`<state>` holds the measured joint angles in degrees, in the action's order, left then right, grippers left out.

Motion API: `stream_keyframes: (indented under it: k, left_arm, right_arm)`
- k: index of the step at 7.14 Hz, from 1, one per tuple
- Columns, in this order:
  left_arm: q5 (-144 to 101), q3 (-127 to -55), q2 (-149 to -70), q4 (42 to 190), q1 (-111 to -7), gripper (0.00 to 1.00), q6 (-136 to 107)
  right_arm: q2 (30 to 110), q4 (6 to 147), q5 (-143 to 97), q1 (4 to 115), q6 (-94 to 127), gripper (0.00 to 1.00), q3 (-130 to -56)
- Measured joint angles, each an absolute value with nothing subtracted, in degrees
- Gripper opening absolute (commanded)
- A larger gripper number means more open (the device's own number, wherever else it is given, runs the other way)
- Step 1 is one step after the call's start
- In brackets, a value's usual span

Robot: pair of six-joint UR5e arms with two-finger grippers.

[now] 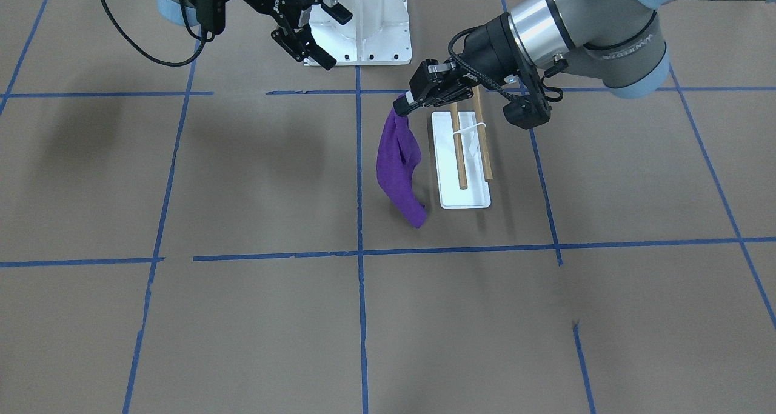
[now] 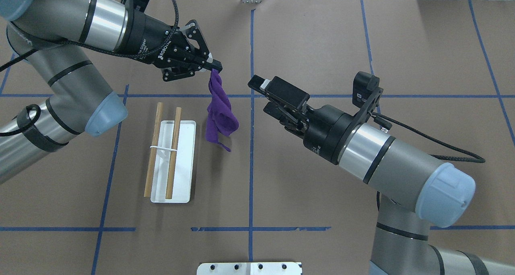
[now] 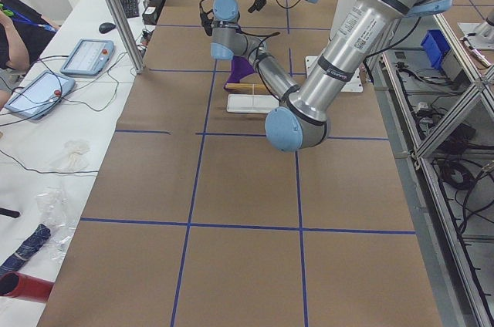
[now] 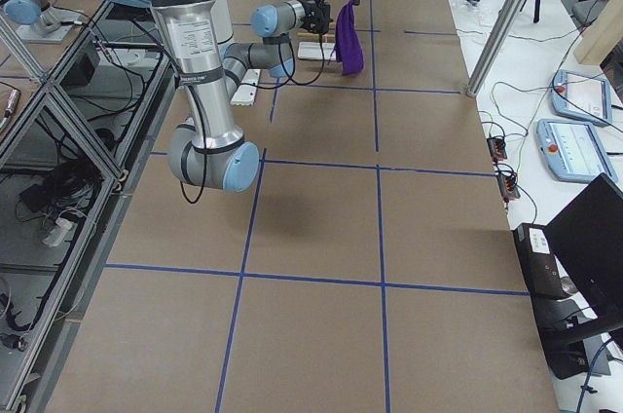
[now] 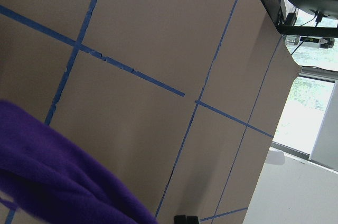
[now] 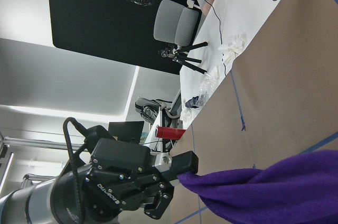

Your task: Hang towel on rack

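The purple towel (image 2: pixel 219 116) hangs bunched from my left gripper (image 2: pixel 215 69), which is shut on its top end. It hangs in the air just beside the rack (image 2: pixel 173 150), which has two wooden dowels over a white base (image 2: pixel 187 162). In the front view the left gripper (image 1: pixel 401 106) holds the towel (image 1: pixel 397 165) next to the rack (image 1: pixel 461 153). My right gripper (image 2: pixel 262 96) is open and empty, a short way from the towel on the side away from the rack. It also shows in the front view (image 1: pixel 334 38). The right wrist view shows the towel (image 6: pixel 274 187) pinched in the left gripper (image 6: pixel 182 174).
A large white bolted pedestal (image 1: pixel 370 26) stands at the robot's side of the table, and its plate shows in the overhead view (image 2: pixel 249 268). Blue tape lines (image 2: pixel 251 166) grid the brown table. Tablets and cables lie on side benches (image 3: pixel 46 88).
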<state>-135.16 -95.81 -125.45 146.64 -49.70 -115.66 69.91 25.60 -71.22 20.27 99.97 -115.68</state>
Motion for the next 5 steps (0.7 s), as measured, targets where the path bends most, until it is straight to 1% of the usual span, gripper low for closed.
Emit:
stream_keyframes:
  k: [2, 5]
  left_arm:
    - [-135.6, -96.4, -125.6, 146.5, -50.3, 0.0, -115.6]
    - [-133.8, -100.8, -125.7, 145.9, -50.4, 0.0, -115.5]
  right_arm:
    - [71.4, 34.8, -79.9, 26.6, 96.6, 1.0, -118.3]
    - [69.2, 56.7, -98.2, 43.7, 87.9, 1.0, -119.8]
